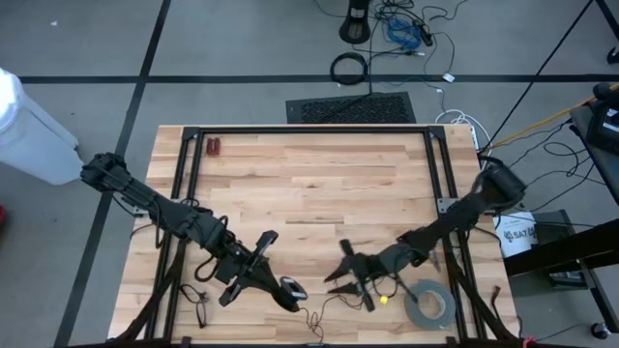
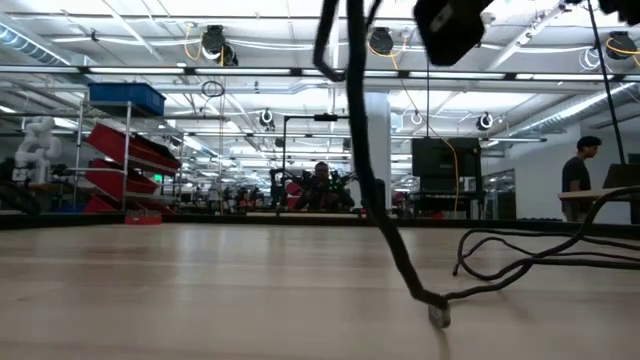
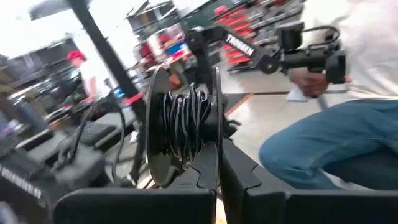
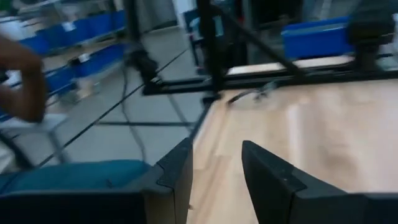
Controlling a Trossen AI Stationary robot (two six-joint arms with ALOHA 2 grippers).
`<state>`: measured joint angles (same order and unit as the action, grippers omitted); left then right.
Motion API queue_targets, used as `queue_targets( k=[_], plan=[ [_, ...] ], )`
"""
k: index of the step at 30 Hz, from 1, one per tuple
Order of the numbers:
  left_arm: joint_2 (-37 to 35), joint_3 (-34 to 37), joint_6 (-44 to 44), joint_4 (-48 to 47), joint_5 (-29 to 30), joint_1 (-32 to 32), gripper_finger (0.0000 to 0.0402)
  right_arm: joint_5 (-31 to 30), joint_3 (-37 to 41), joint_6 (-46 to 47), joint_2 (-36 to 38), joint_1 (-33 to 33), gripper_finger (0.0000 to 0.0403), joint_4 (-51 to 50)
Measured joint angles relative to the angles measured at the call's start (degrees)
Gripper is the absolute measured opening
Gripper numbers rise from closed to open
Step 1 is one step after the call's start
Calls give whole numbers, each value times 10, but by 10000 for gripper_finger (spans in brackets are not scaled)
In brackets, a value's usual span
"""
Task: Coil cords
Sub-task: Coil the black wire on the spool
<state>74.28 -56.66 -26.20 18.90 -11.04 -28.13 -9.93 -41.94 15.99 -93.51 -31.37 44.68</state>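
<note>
A spool (image 3: 184, 127) of two thin discs wound with thin black cord sits in my shut left gripper (image 1: 287, 291) near the table's front edge, left of centre. From it the cord (image 1: 311, 319) trails loosely along the front edge toward the right; in the low view the cord (image 2: 372, 190) hangs down and its end (image 2: 438, 314) rests on the wood. My right gripper (image 1: 338, 268) hovers open just right of the spool, with nothing between its fingers (image 4: 180, 177). My left gripper pinches the rim of one disc (image 3: 217, 134) of the spool between its two fingers. The fingers point about level, and the disc stands edge-on between them. The spool is lifted clear of the table, and the cord hangs slack from it.
A grey tape roll (image 1: 429, 304) lies at the front right, with a small yellow thing (image 1: 384, 300) beside it. Two small red objects (image 1: 213, 147) lie at the far left corner. A black wiry loop (image 1: 197, 300) lies at the front left. A seated person (image 3: 336, 137) is beyond the table.
</note>
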Motion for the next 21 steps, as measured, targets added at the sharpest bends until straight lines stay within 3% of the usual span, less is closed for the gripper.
queue_targets(
  k=[5,8,13,17,21],
  plan=[
    [0,0,-17,0,-78,15,3,55,-66,-10,-90,2,126,2],
    [0,0,-14,-7,-92,33,3,65,-99,-12,-120,2,131,-18],
    [-2,0,-6,-40,-100,58,3,143,-128,27,-126,6,144,-49],
    [-8,0,4,-38,-102,74,3,141,-147,37,-136,5,150,-49],
    [-9,0,4,-40,-102,79,3,103,-163,27,-163,5,151,-53]
  ],
)
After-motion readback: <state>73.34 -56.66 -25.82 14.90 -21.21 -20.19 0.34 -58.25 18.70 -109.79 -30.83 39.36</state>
